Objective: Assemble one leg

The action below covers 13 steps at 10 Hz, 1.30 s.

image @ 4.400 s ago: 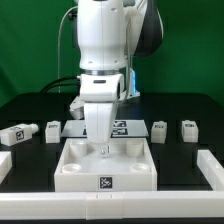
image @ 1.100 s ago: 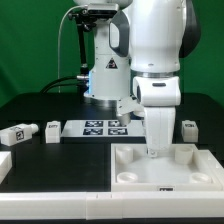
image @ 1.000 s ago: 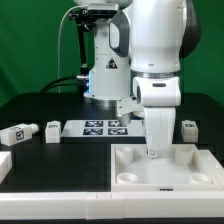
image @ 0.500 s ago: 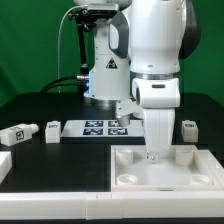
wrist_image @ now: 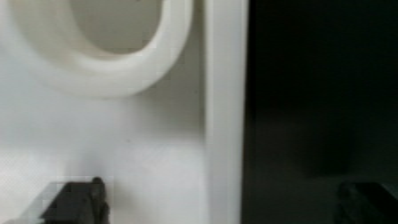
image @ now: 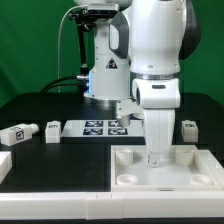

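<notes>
The large white recessed tray [image: 135, 178] lies at the front, on the exterior view's right. My gripper [image: 154, 157] stands upright over the tray's rear wall. In the wrist view my gripper [wrist_image: 217, 200] is open, its dark fingertips [wrist_image: 71, 200] set wide apart on either side of the tray's white wall [wrist_image: 221, 120]. A round recess [wrist_image: 125, 30] of the tray shows beside it. Loose legs lie on the black table: two on the left [image: 18, 132] [image: 52, 130] and one [image: 188, 128] behind the tray on the right. None is held.
The marker board [image: 98, 127] lies flat at the table's middle rear. A white part [image: 4, 165] sticks in at the front left edge. The arm's base [image: 105, 70] stands behind the marker board.
Since the oldest frame the tray and my gripper have moved from the front middle to the front right. Over the last second my gripper has opened.
</notes>
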Each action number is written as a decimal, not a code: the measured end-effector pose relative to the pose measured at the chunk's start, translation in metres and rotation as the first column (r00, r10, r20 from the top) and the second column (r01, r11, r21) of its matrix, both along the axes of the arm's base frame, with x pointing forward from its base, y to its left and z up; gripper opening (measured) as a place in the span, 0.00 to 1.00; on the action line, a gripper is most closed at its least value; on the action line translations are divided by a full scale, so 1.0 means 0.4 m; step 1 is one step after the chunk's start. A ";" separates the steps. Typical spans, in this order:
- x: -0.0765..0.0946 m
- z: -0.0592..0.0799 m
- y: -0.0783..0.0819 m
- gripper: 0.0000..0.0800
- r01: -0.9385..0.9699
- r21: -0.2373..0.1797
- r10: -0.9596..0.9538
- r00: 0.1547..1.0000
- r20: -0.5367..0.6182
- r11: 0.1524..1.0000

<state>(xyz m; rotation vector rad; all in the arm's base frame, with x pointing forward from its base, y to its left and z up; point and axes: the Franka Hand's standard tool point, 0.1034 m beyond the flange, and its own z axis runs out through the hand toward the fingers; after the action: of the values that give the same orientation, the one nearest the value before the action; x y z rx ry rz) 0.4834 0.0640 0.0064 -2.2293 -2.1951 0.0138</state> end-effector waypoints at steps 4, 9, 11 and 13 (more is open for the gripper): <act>0.000 0.000 -0.001 0.81 0.001 0.000 -0.001 1.000 0.000 1.000; -0.043 0.080 -0.016 0.81 0.055 -0.009 -0.055 0.998 0.026 0.998; -0.062 0.127 -0.015 0.81 0.088 -0.012 -0.088 0.995 0.049 0.996; -0.066 0.126 -0.016 0.81 0.110 -0.009 -0.109 0.993 0.051 0.994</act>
<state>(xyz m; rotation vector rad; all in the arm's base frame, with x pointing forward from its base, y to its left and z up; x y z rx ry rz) 0.4572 0.0574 0.0569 -2.3790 -2.0986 -0.0312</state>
